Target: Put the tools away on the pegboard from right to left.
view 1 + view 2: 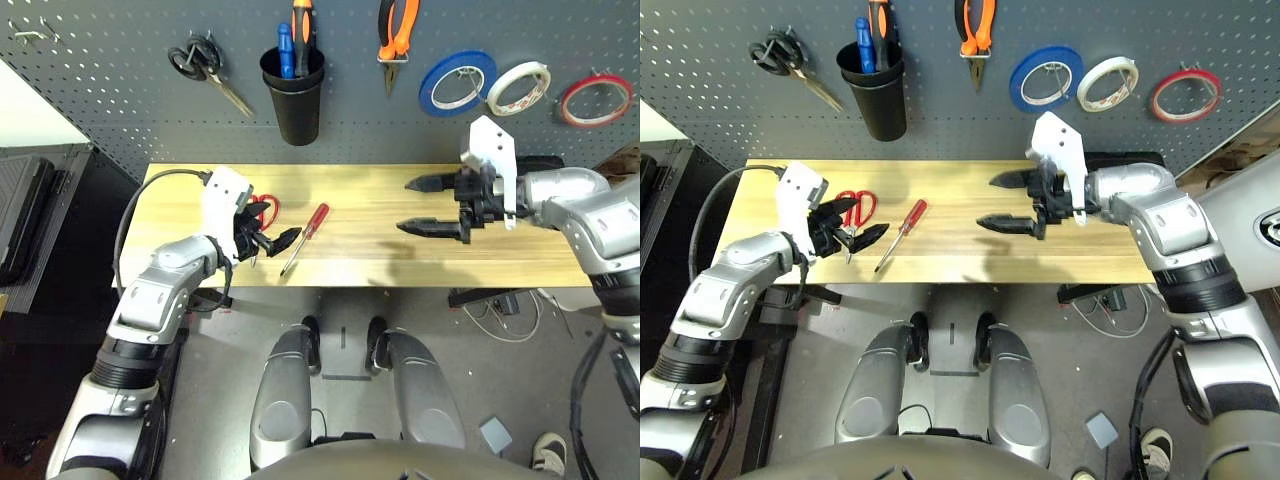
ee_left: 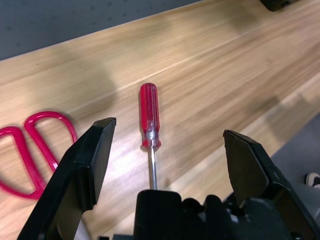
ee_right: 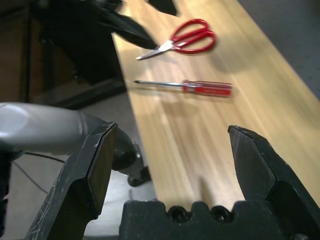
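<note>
Now both grippers are open: the left gripper (image 1: 268,240) could bump the red screwdriver (image 1: 306,237) and roll it off the bench (image 1: 400,200).

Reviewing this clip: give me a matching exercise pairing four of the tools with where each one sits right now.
Things:
1. red tape ring
2. needle-nose pliers
3. red-handled screwdriver
4. red-handled scissors

Places:
A. on the table, by the open left gripper
B. hung at the pegboard's far right
C. flat on the table, between the two arms
D. hung right of the black cup

Pairs: 1-B, 2-D, 3-C, 4-A
</note>
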